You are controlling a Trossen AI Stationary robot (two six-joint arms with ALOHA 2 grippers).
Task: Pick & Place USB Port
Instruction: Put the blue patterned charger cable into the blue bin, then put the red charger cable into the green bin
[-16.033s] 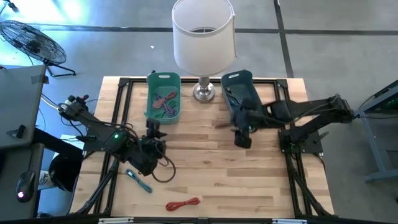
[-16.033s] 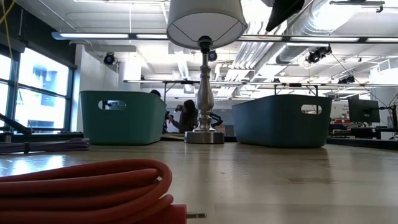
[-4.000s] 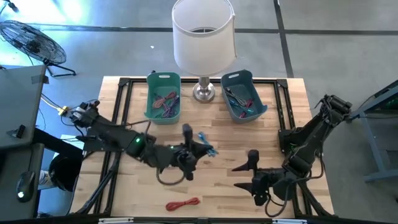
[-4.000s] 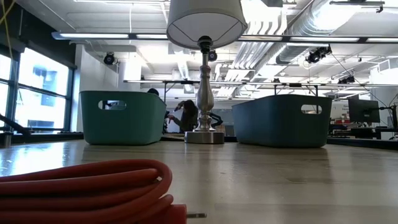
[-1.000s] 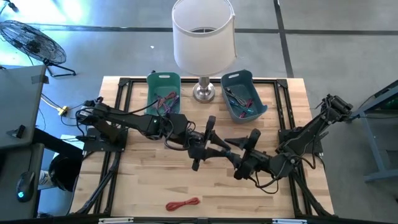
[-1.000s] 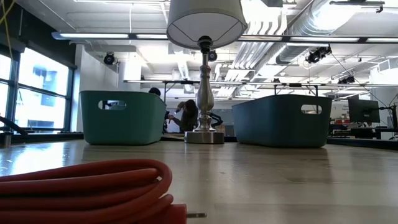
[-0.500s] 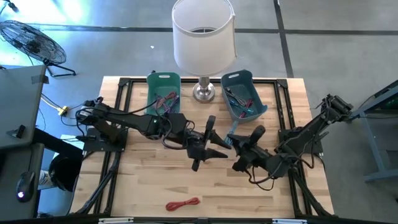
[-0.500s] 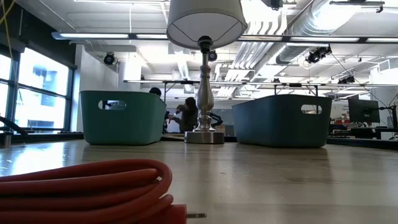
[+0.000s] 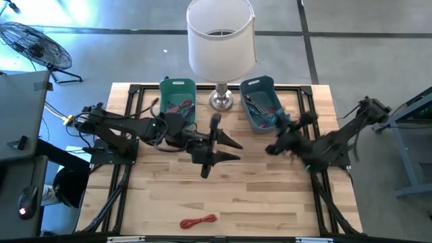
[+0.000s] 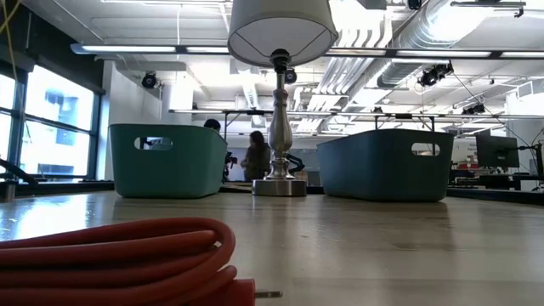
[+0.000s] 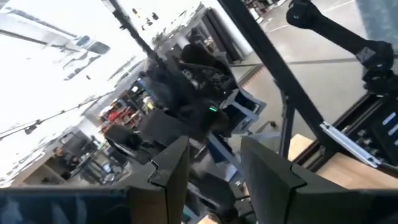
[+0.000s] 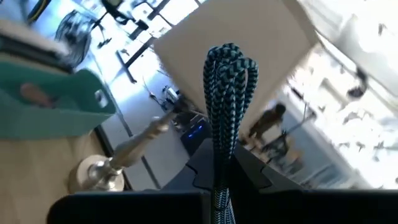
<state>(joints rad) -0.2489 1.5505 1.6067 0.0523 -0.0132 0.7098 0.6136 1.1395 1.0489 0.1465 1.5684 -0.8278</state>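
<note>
A teal-and-black braided USB cable (image 12: 227,81), folded into a bundle, stands up between the fingers of my right gripper (image 12: 219,177), which is shut on it. In the high view my right gripper (image 9: 282,125) hovers at the near right corner of the dark blue bin (image 9: 259,86), the cable (image 9: 278,116) showing at its tip. My left gripper (image 9: 233,149) is open over the table's middle, pointing toward the right edge, with nothing between its fingers (image 11: 168,171). A red coiled cable (image 9: 198,221) lies on the table near the front edge. My right gripper pinches the folded cable bundle between its two fingers, on the lower part of the bundle (image 12: 219,163). Several strands lie side by side in the hold. The looped end (image 12: 229,55) sticks out past the fingertips, and the cable is lifted clear of the table.
A green bin (image 9: 177,86) with coloured cables stands at the far left of the lamp base (image 9: 221,101); the dark blue bin also holds cables. The white lampshade (image 9: 221,37) hangs over the far middle. Bare wood lies between the arms and the red cable (image 10: 119,255).
My right gripper has gone from the table's middle toward the far edge and to the right, up to the dark blue bin, taking the braided cable with it. My left gripper has drawn back a little toward the far left without the cable.
</note>
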